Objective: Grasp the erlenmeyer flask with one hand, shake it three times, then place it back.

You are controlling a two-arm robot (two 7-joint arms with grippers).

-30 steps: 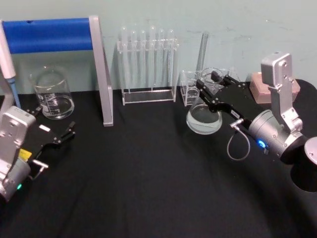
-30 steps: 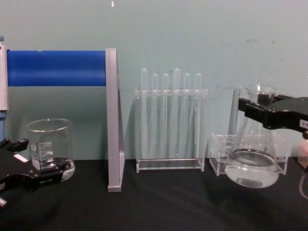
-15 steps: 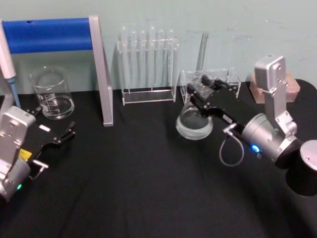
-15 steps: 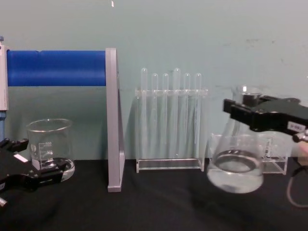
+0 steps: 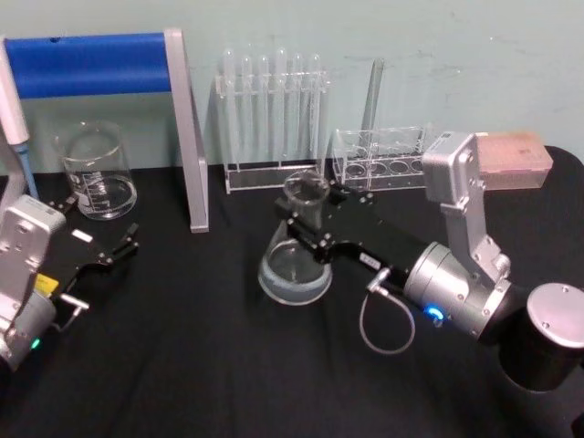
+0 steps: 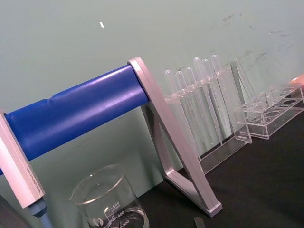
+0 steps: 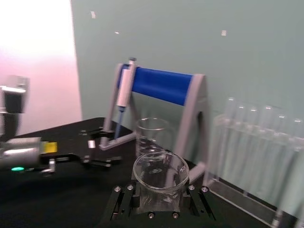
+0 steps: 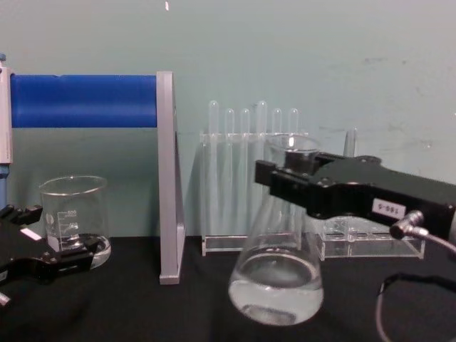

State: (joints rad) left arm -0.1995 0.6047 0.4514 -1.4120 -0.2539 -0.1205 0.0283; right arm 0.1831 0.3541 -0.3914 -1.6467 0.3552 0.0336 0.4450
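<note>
While the slim black left gripper [image 5: 100, 226] lies parked with fingers spread, the bulky black right gripper [image 8: 292, 178] clenches the neck of the clear glass conical flask [image 8: 276, 285]. Its wide base hangs below the fingers, apparently lifted so the liquid can swirl freely.

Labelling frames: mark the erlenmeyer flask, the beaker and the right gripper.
erlenmeyer flask [image 8: 276, 285], chest view, liquid-filled base.
beaker [image 5: 96, 178], head view, side wall.
right gripper [image 5: 308, 208], head view, midway between fingertips at flask neck.

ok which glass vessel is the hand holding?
The erlenmeyer flask, the conical one: the right hand is shut on its neck. The squat beaker stands untouched by the blue stand, near the parked left hand.
</note>
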